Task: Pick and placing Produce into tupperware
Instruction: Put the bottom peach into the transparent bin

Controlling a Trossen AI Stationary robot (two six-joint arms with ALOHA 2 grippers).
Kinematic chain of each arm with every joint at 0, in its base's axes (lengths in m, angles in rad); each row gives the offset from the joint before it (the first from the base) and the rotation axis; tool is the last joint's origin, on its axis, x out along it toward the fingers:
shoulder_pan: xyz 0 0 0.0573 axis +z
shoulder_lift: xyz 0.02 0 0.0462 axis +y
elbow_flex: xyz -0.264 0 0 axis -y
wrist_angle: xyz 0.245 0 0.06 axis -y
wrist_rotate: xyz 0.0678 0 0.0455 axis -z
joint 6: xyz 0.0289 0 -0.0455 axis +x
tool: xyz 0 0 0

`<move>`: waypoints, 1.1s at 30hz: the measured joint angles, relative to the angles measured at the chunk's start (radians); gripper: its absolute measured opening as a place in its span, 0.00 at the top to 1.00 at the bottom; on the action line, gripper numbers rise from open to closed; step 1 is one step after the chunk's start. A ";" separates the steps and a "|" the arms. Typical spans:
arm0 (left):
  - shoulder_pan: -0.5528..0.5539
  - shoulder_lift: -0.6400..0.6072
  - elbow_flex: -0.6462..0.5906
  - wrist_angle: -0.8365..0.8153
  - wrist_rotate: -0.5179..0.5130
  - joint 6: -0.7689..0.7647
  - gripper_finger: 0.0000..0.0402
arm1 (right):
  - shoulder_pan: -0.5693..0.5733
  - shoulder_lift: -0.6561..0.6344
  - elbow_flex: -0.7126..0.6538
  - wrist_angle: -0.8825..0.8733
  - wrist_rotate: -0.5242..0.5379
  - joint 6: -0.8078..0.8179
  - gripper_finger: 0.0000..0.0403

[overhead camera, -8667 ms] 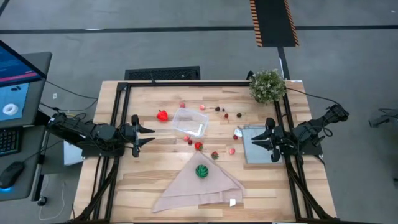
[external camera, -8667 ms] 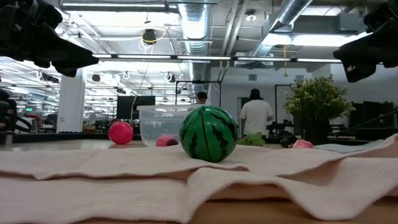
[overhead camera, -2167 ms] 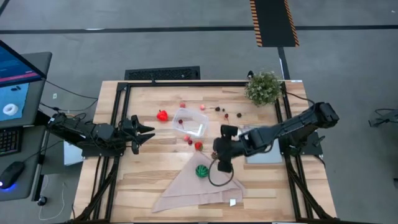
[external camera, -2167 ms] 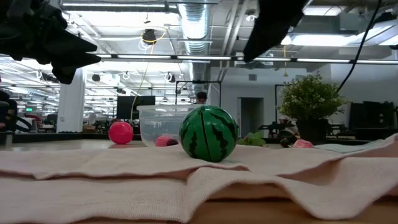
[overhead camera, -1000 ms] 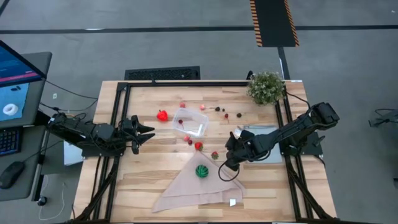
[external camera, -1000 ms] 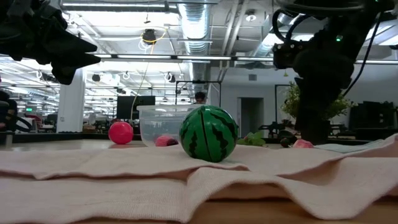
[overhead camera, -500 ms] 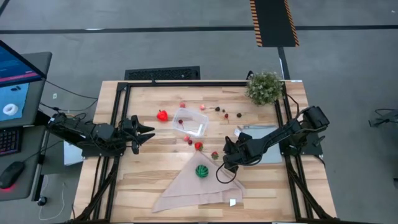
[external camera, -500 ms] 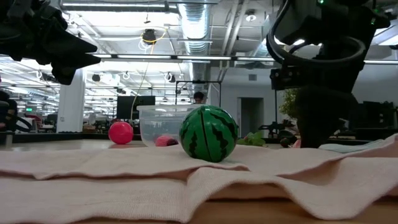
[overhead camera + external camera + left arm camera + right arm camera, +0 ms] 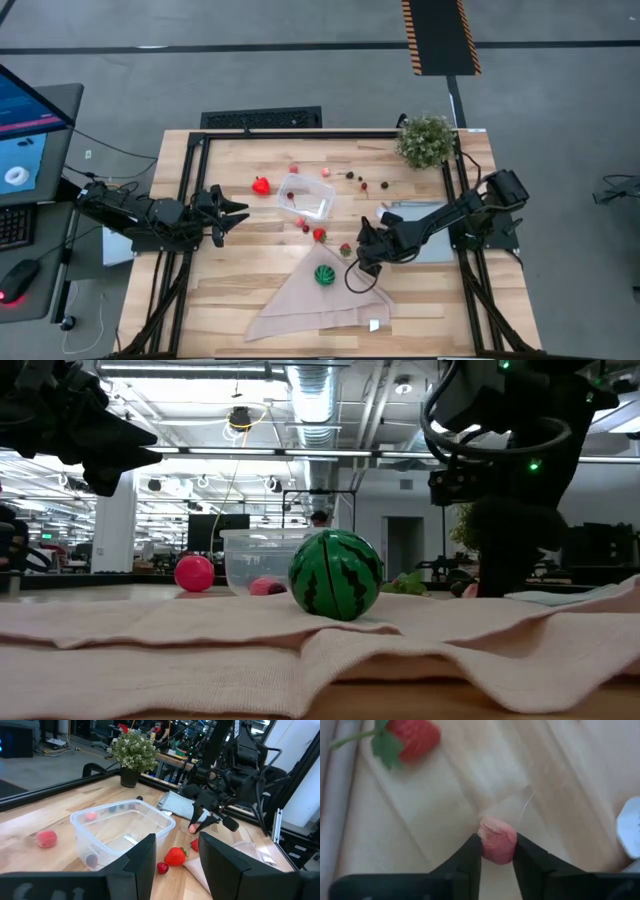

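Two dark, near-black jointed arms are seen in the high view, each built from chunky rounded segments. The left gripper (image 9: 232,215) ends in two pointed black fingers; the same fingers (image 9: 145,857) appear in the left wrist view as flat, matte black slabs with squared edges. The right gripper (image 9: 357,252) is likewise black, with a thin black cable looped beneath it. Small green indicator lights are lit on the right arm's housing in the low view. Smooth dark pads (image 9: 470,857) are shown on the right fingers.
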 joint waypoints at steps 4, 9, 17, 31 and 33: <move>0.000 0.000 0.000 0.000 -0.001 0.000 0.65 | -0.019 0.002 -0.001 0.027 0.008 -0.034 0.76; 0.000 0.000 0.000 0.000 -0.007 0.000 0.65 | -0.063 0.005 0.020 0.017 0.025 -0.095 0.73; 0.000 0.000 0.000 -0.001 -0.009 0.000 0.65 | -0.154 -0.020 0.102 0.030 0.052 -0.253 0.74; 0.000 0.000 0.000 -0.003 -0.013 0.000 0.65 | -0.340 -0.033 0.308 0.172 -0.004 -0.579 0.73; 0.000 0.000 0.000 -0.008 -0.013 0.000 0.65 | -0.367 -0.033 0.319 0.184 -0.058 -0.581 0.73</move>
